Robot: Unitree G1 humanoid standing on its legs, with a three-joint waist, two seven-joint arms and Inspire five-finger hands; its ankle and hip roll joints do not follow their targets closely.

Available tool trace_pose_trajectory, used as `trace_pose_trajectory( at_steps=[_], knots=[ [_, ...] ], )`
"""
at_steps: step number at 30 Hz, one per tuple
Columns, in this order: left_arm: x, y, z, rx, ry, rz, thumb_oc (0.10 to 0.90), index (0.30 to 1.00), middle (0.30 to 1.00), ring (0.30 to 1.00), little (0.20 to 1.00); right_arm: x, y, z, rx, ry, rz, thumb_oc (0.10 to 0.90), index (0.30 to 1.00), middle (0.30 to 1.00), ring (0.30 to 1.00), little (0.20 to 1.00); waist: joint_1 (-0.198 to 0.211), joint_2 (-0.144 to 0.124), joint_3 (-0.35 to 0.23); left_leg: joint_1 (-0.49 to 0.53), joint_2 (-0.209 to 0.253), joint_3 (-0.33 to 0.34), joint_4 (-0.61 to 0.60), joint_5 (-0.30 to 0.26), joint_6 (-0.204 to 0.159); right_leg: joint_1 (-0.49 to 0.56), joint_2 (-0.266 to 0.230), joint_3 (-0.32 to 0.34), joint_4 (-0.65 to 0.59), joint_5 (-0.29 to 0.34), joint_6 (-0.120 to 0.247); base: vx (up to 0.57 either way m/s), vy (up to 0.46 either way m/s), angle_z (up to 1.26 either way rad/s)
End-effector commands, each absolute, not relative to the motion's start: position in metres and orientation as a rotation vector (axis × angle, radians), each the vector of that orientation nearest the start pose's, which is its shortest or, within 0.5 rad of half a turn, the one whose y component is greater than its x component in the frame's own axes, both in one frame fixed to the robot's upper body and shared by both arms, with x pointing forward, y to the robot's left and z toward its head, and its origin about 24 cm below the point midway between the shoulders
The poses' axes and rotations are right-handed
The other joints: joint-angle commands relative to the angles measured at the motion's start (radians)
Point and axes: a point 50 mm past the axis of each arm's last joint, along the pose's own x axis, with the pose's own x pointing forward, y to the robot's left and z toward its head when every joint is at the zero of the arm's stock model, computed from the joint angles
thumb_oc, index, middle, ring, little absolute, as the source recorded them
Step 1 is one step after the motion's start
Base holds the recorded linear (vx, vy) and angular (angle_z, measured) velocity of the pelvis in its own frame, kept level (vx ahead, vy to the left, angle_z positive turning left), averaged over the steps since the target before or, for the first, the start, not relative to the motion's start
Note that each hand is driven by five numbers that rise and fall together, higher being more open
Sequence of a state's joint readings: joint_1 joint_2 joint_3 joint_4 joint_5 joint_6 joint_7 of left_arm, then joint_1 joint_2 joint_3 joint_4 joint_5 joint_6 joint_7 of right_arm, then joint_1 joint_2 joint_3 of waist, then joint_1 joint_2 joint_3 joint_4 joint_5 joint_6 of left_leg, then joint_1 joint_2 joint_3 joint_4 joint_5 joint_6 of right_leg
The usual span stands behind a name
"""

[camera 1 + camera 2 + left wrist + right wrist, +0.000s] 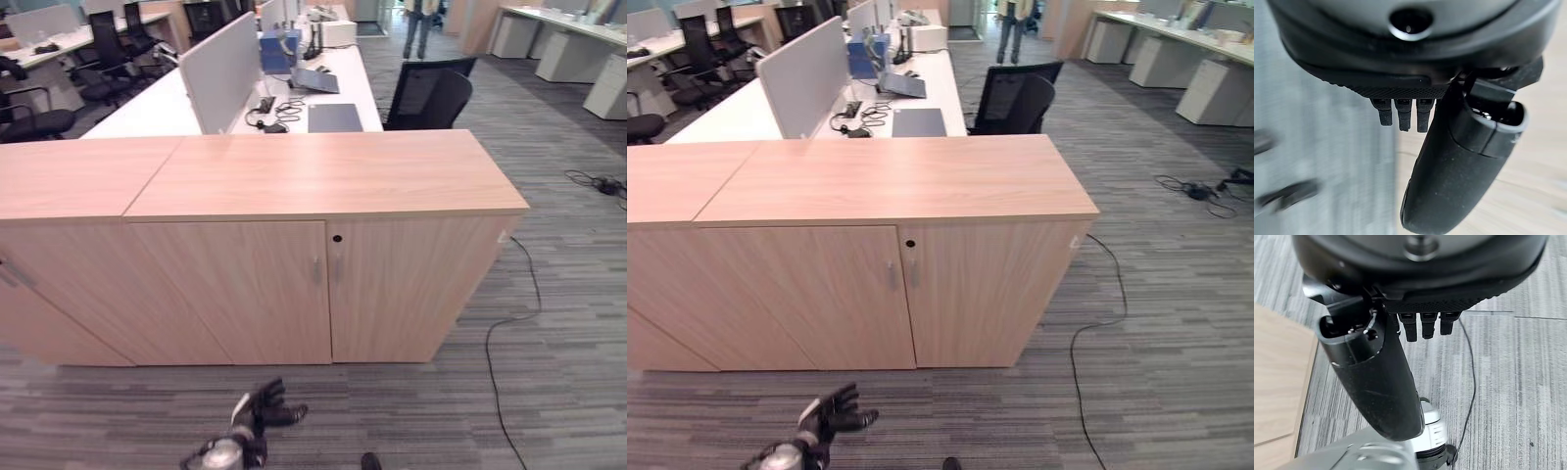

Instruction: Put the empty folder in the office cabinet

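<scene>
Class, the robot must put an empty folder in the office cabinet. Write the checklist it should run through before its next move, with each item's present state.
1. Cabinet in front of the robot: ok.
2. Cabinet doors open: not ok, both are closed.
3. Folder in a hand: not ok; left hand is low over the carpet with fingers spread, holding nothing, and right hand holds nothing.
4. Which item is the empty folder: cannot tell; a flat grey item lies on the desk behind the cabinet.
5. Cabinet top bare: ok.
6. Floor before the doors: ok near them; a cable trails at the right.

Light wood-grain cabinet, grey striped carpet, white desk.
</scene>
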State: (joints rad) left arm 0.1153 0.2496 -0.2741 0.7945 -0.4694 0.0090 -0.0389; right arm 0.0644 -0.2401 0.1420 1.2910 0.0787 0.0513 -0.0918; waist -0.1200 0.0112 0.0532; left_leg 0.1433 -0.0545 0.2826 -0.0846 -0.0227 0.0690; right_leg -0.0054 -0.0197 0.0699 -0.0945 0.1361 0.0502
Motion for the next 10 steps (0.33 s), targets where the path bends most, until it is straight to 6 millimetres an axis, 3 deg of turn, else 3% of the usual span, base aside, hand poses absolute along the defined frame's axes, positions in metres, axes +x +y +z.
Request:
trace_pose_trajectory(
  at_steps=[1,2,5,6,7,9,10],
  knots=[
    [0.169,0.188,-0.123,-0.223,0.799,0.049,0.8,0.9,0.9,0.9,0.9,0.05,-0.256,-0.164,-0.326,1.399,-0.199,0.8,0.9,0.9,0.9,0.9,0.006,-0.002,-0.017,-0.022,-0.004,-0.12,-0.003,-0.069,-0.02,0.07,0.011,-0.05,0.007,-0.099,0.058,0.0,-0.005,0.15],
    [0.15,0.19,-0.136,-0.229,0.883,0.107,0.8,0.9,0.9,0.9,0.9,0.051,-0.253,-0.165,-0.315,1.394,-0.207,0.8,0.9,0.9,0.9,0.9,0.017,-0.005,-0.015,-0.024,-0.005,-0.13,-0.003,-0.066,-0.021,0.072,0.01,-0.06,0.007,-0.101,0.055,0.0,-0.003,0.16],
    [0.132,0.193,-0.146,-0.221,0.96,0.154,0.8,0.9,0.9,0.9,0.9,0.05,-0.25,-0.166,-0.304,1.395,-0.214,0.8,0.9,0.9,0.9,0.9,0.027,-0.008,-0.015,-0.026,-0.006,-0.139,-0.003,-0.062,-0.021,0.075,0.01,-0.07,0.007,-0.103,0.052,0.0,-0.004,0.12],
    [0.114,0.197,-0.156,-0.177,1.049,0.182,0.8,0.9,0.9,0.9,0.9,0.049,-0.248,-0.167,-0.297,1.399,-0.221,0.8,0.9,0.9,0.9,0.9,0.036,-0.011,-0.013,-0.027,-0.007,-0.148,-0.003,-0.06,-0.022,0.077,0.009,-0.078,0.007,-0.105,0.049,-0.01,-0.003,0.14],
    [0.114,0.197,-0.156,-0.177,1.049,0.182,0.8,0.9,0.9,0.9,0.9,0.049,-0.248,-0.167,-0.297,1.399,-0.221,0.8,0.9,0.9,0.9,0.9,0.035,-0.011,-0.013,-0.027,-0.007,-0.148,-0.003,-0.06,-0.022,0.077,0.009,-0.079,0.007,-0.105,0.049,-0.01,0.002,0.26],
    [0.086,0.204,-0.166,-0.083,1.185,0.175,0.8,0.9,0.9,0.9,0.9,0.049,-0.248,-0.167,-0.295,1.408,-0.222,0.8,0.9,0.9,0.9,0.9,0.043,-0.009,-0.011,-0.031,-0.009,-0.161,-0.003,-0.055,-0.024,0.077,0.01,-0.086,0.007,-0.108,0.045,-0.01,0.007,0.27],
    [0.086,0.204,-0.166,-0.083,1.185,0.175,0.8,0.9,0.9,0.9,0.9,0.049,-0.248,-0.167,-0.295,1.407,-0.222,0.8,0.9,0.9,0.9,0.9,0.042,-0.009,-0.011,-0.031,-0.009,-0.161,-0.003,-0.055,-0.024,0.077,0.01,-0.087,0.007,-0.108,0.045,-0.01,0.008,0.16]
  ],
)
